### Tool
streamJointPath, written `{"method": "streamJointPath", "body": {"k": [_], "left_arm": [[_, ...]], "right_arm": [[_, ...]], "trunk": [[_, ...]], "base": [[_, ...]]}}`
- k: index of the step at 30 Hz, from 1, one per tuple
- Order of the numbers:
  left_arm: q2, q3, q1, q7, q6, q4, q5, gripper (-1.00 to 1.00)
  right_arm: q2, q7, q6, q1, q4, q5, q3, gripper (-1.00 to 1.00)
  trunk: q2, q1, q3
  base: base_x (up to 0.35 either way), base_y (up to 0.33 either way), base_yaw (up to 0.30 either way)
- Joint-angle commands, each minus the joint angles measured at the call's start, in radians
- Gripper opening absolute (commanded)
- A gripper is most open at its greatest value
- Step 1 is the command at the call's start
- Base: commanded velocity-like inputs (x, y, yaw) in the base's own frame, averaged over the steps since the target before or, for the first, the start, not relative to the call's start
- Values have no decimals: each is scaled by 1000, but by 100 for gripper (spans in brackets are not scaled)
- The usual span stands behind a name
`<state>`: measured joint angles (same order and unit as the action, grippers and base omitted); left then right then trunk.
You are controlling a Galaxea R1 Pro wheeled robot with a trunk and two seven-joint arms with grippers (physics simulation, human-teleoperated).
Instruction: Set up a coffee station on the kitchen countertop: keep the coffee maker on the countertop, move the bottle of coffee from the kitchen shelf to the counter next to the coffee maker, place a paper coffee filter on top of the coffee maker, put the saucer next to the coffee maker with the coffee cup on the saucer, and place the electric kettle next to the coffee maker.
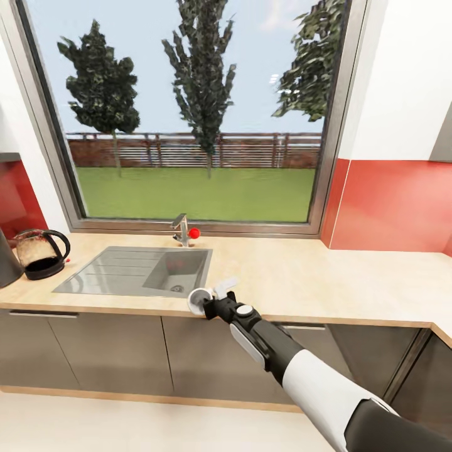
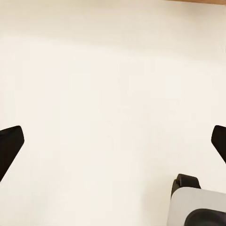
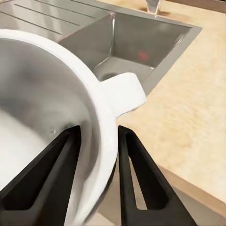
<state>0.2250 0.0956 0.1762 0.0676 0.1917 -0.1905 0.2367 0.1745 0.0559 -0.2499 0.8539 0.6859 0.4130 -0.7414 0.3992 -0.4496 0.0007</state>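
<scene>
My right gripper (image 1: 210,306) is shut on the coffee cup (image 1: 199,299), a small white cup held over the front edge of the kitchen countertop (image 1: 326,276), just in front of the sink's right front corner. In the right wrist view one finger (image 3: 56,169) sits inside the coffee cup (image 3: 42,94) and the other outside, pinching its wall beside the handle (image 3: 125,94). The electric kettle (image 1: 41,254), clear glass with a black base and handle, stands at the counter's far left. My left gripper (image 2: 113,146) is open, its fingers wide apart over pale floor.
A steel sink (image 1: 135,270) with a faucet (image 1: 182,229) is set into the counter below a large window. A dark object (image 1: 6,258) is cut off at the left edge beside the kettle. Red backsplash (image 1: 395,207) lines the right wall. Grey cabinet fronts (image 1: 107,351) run beneath.
</scene>
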Motion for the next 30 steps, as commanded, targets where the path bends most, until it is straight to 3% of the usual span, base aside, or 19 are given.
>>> {"method": "streamJointPath", "body": {"k": [1, 8, 30], "left_arm": [[0, 9, 0, 4, 3, 0, 7, 100], [-1, 8, 0, 4, 3, 0, 10, 100], [-4, 7, 0, 4, 5, 1, 12, 100]], "right_arm": [[0, 5, -4, 0, 0, 7, -3, -100], [0, 5, -3, -1, -7, 7, -2, -100], [0, -1, -3, -30, 0, 7, -6, -100]], "trunk": [[1, 0, 0], [1, 0, 0], [1, 0, 0]], "base": [[0, 0, 0], [0, 0, 113], [0, 0, 271]]}}
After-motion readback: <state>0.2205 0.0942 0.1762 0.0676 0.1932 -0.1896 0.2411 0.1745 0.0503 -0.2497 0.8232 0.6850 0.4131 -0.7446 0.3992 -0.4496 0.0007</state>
